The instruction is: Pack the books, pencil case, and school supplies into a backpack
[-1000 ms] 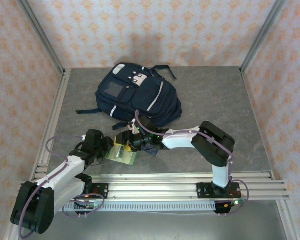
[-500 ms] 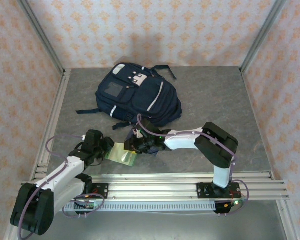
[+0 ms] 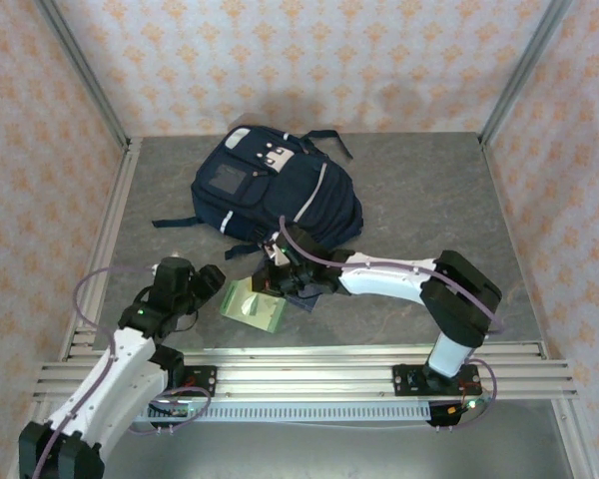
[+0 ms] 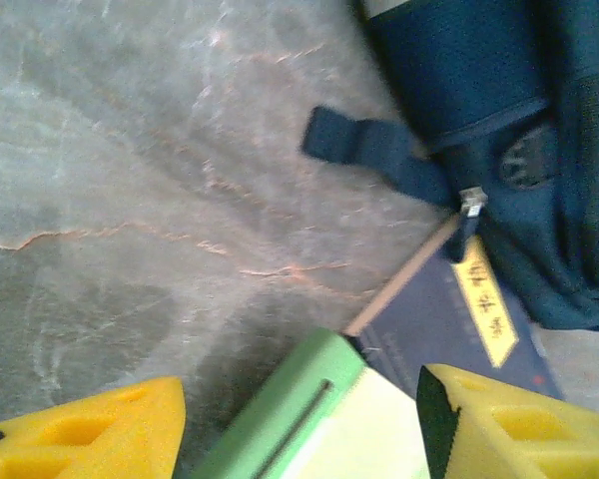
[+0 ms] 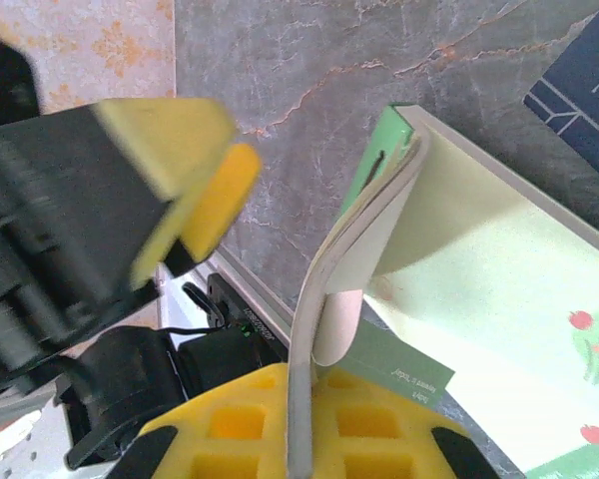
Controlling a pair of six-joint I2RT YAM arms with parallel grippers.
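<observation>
Green-edged packet (image 5: 479,259): right fingers (image 5: 230,434) pinch its cover (bent upward); left fingers (image 4: 80,429) stand apart nearby.

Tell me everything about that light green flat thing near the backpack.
The green-edged packet is flat and rectangular, like a thin booklet of card or paper: a stronger green spine, pale green faces with small red-and-green pictures. It lies on the grey table, on the near side of the backpack and beside a navy book. Its outer sheet curls up off the rest, pinched between the right gripper's yellow fingers.
</observation>
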